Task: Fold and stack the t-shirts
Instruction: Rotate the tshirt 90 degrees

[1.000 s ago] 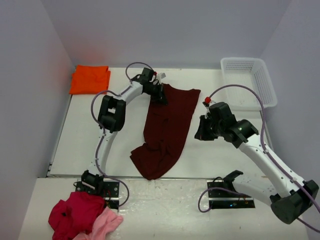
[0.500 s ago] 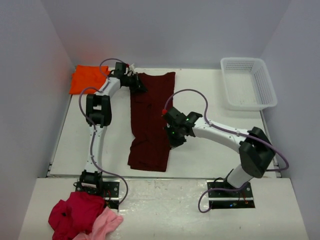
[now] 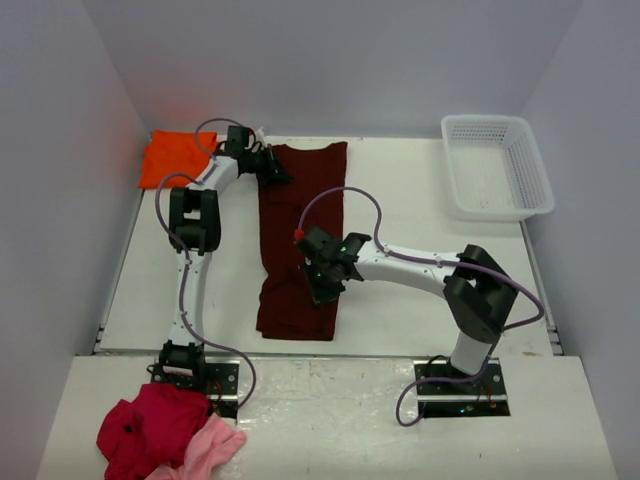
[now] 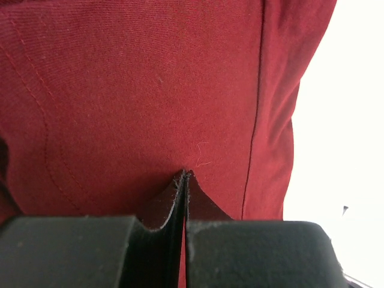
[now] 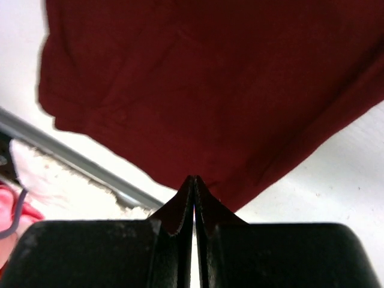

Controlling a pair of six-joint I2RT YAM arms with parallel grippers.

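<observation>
Maroon t-shirt (image 3: 300,240): biggest item, laid on the tabletop (image 3: 420,200) as a long narrow strip running from the far edge toward the near edge, left of centre. The strip shape suggests a lengthwise fold is in hand, not finished.

White basket (image 3: 500,212): far right corner, well apart from the cloth.

Orange t-shirt (image 3: 178,158): already a compact folded square in the far left corner. It probably marks the stacking spot, which would explain the maroon one being worked close beside it.

Left fingers (image 4: 240,252): pressed fully together with nothing between them, pressing on the flat maroon cloth, at the strip's far left corner. This likely anchors that end so the fabric stays taut.

Right fingers (image 5: 90,252): closed with no gap, over the strip's right edge near the hem. They appear to hold nothing, though the dark cloth makes it hard to be sure.
</observation>
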